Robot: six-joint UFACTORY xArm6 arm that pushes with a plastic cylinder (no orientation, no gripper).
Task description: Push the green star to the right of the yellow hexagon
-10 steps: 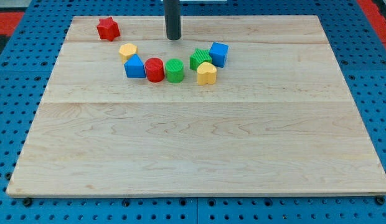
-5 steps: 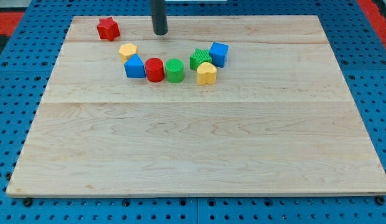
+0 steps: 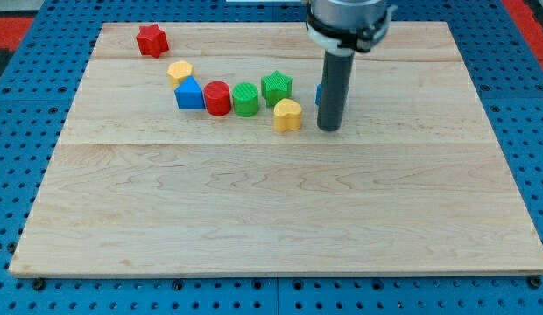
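The green star [image 3: 277,87] lies on the wooden board [image 3: 271,201] in the upper middle, between the green cylinder [image 3: 246,99] and my rod. The yellow hexagon [image 3: 179,72] lies further to the view's left, above the blue triangle block [image 3: 190,94]. My tip [image 3: 329,128] rests on the board to the right of the yellow heart block [image 3: 288,115] and below-right of the green star, not touching it. The rod hides most of a blue cube [image 3: 320,93] behind it.
A red cylinder [image 3: 217,97] sits between the blue triangle block and the green cylinder. A red star [image 3: 151,39] lies near the board's top left corner. Blue pegboard surrounds the board.
My rod jumped from the board's top, left of centre, down to the right of the yellow heart. The green star, yellow heart and blue cube have shifted slightly.
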